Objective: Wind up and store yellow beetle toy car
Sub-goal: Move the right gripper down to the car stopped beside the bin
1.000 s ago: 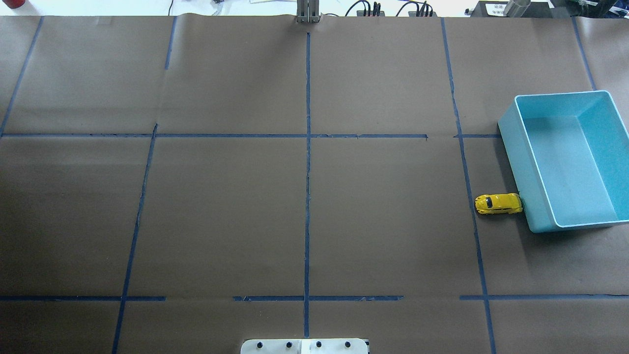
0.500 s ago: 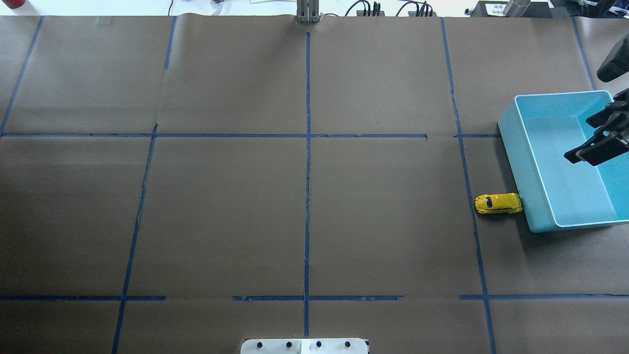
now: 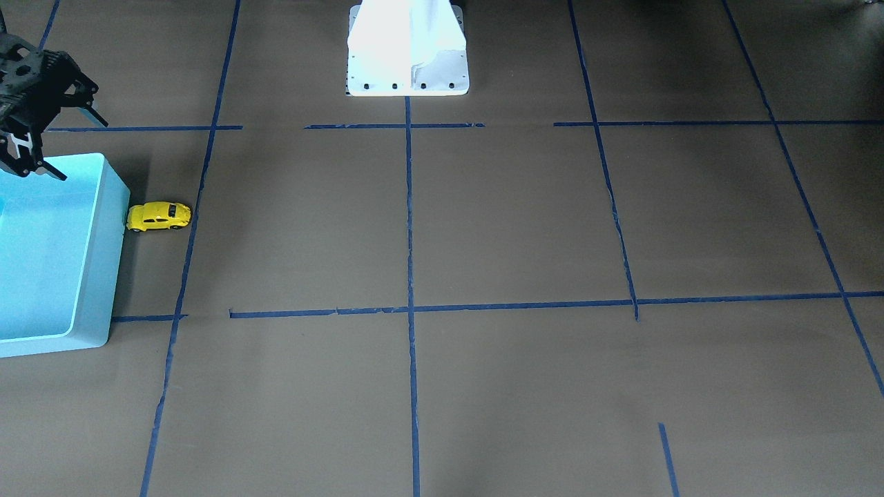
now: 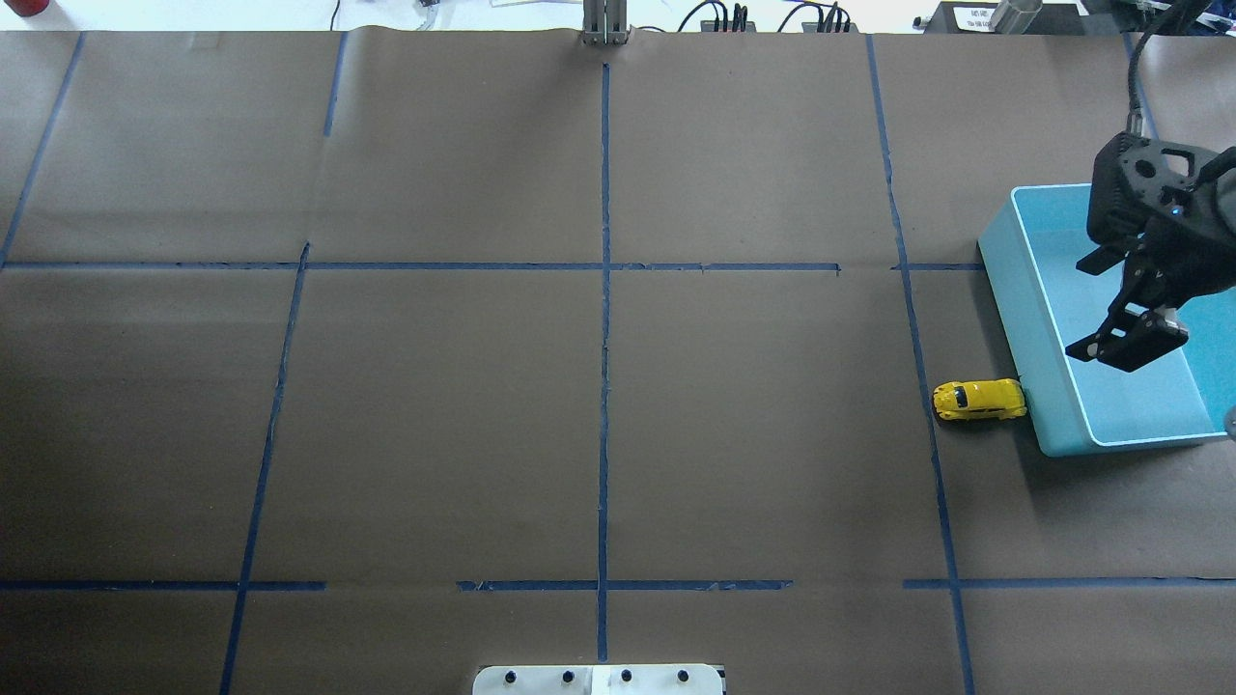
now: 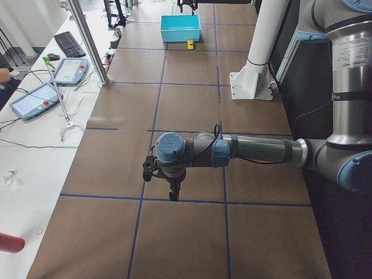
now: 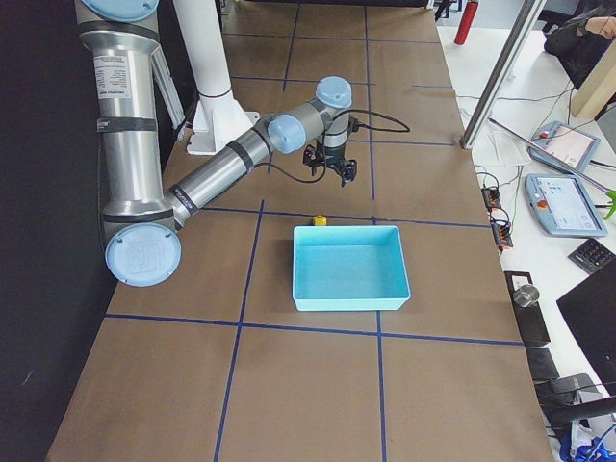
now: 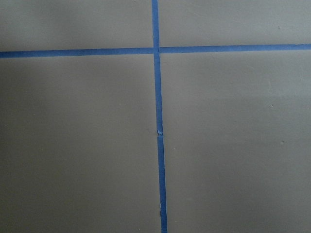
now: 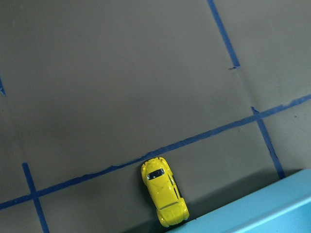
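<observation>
car parked outside the bin

the yellow car [image 4: 978, 400] sat on its wheels on the tabletop [image 4: 435, 415], tail right up against the outer wall of the blue bin [image 4: 1014, 309], nose at a blue tape line [image 4: 922, 367]. the right pincer [image 3: 86, 152] hung over the bin, fingers spread apart, gripping nothing. the left pincer [image 5: 165, 183] hovered well away above a tape crossing; apart or together, couldn't tell.

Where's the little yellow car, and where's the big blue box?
yellow beetle toy car [image 4: 978, 400]: overhead view, on its roof.
blue bin [image 4: 1035, 338]: overhead view, on the outer side wall that the car sits against.
</observation>
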